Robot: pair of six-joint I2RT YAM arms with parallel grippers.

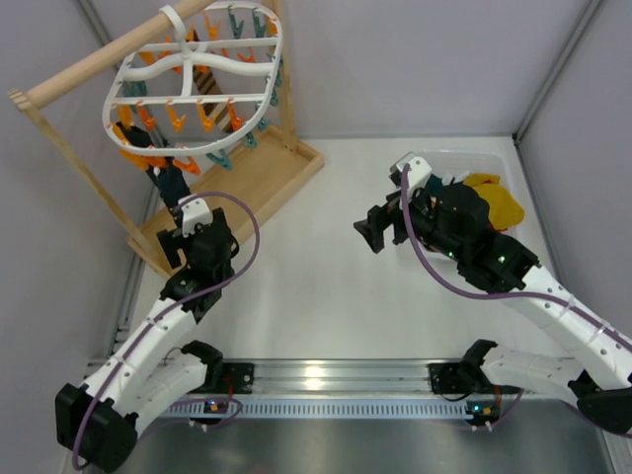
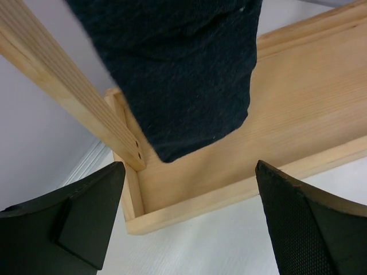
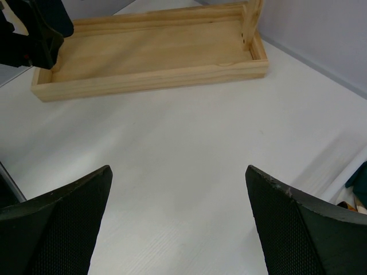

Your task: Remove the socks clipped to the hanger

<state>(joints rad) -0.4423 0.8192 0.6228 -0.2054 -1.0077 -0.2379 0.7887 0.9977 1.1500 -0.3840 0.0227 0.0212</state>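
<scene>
The white oval hanger (image 1: 193,79) with orange and teal clips hangs from the wooden rod at the back left. One black sock (image 1: 170,183) is still clipped under its near edge; in the left wrist view this sock (image 2: 183,74) hangs just above and ahead of my fingers. My left gripper (image 1: 178,237) (image 2: 189,229) is open and empty below the sock, at the near corner of the stand's base. My right gripper (image 1: 375,232) (image 3: 178,223) is open and empty over the bare table. Yellow socks (image 1: 496,200) lie in the bin at the right.
The wooden stand has a tray base (image 1: 262,178) (image 2: 309,97) (image 3: 149,51) and a slanted post (image 2: 63,86) close to my left fingers. A clear plastic bin (image 1: 464,158) sits behind my right arm; its rim (image 3: 350,172) shows at the right wrist view's edge.
</scene>
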